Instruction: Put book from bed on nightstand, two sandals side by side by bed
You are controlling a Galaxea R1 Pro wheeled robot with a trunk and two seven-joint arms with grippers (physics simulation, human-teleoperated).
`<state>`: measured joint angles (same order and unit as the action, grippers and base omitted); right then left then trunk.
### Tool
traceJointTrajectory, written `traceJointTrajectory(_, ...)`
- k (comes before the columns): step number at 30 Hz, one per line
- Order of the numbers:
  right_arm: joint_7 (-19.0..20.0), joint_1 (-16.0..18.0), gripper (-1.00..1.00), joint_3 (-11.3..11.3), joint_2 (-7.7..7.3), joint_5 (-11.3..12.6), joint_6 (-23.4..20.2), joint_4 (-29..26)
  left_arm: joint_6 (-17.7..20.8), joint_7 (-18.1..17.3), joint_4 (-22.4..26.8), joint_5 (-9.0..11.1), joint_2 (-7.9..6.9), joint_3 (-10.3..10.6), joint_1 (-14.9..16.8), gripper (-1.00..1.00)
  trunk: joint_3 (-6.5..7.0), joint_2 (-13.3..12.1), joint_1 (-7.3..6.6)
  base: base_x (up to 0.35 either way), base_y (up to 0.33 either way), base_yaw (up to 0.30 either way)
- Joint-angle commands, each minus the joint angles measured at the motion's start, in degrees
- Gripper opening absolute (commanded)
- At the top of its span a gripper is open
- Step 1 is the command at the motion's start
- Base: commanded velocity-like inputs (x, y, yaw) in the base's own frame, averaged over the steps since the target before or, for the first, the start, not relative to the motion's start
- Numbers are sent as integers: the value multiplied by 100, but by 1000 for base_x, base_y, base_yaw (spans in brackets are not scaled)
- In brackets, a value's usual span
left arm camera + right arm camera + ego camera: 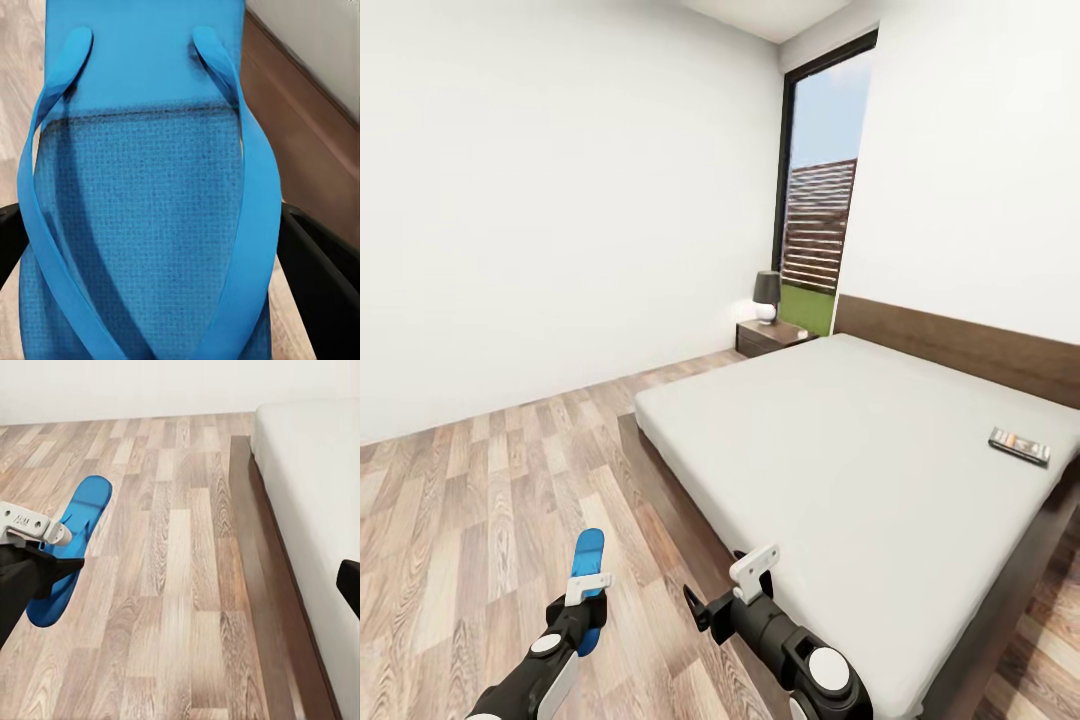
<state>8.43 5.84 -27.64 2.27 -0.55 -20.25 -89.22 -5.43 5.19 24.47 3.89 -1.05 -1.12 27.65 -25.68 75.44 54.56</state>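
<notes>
Beside the bed, over the plank floor, I have my left gripper pinching one blue sandal, right gripper spread empty, the book on the mattress; next, I judge, comes lowering the sandal alongside the frame.

The bed stands on the wood-plank floor; 1 book lies on its grey mattress near the headboard.

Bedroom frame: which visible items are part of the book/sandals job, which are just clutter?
Job:
- sandal, held in left gripper
- book, lying on bed
- nightstand, beside the bed's head

Not the job:
- lamp on the nightstand
- window
</notes>
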Motion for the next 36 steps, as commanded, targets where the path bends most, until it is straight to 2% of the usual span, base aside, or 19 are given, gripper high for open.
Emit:
traceJointTrajectory(1,20,3,100,4,2,-7,-32,-7,-20,8,-4,41,-1,7,3,-100,12,-38,-23,0,0,0)
traceJointTrajectory(17,18,5,100,4,2,-8,-29,-7,-20,8,-4,43,-1,7,4,-100,300,-680,-374,0,0,0)
traceJointTrajectory(34,18,5,100,4,2,-11,-32,-7,-20,8,-4,69,-1,7,3,-100,300,-680,-374,0,0,0)
traceJointTrajectory(36,18,5,100,4,2,-10,-32,-7,-20,8,-4,71,-1,7,3,-100,336,-760,-418,0,0,0)
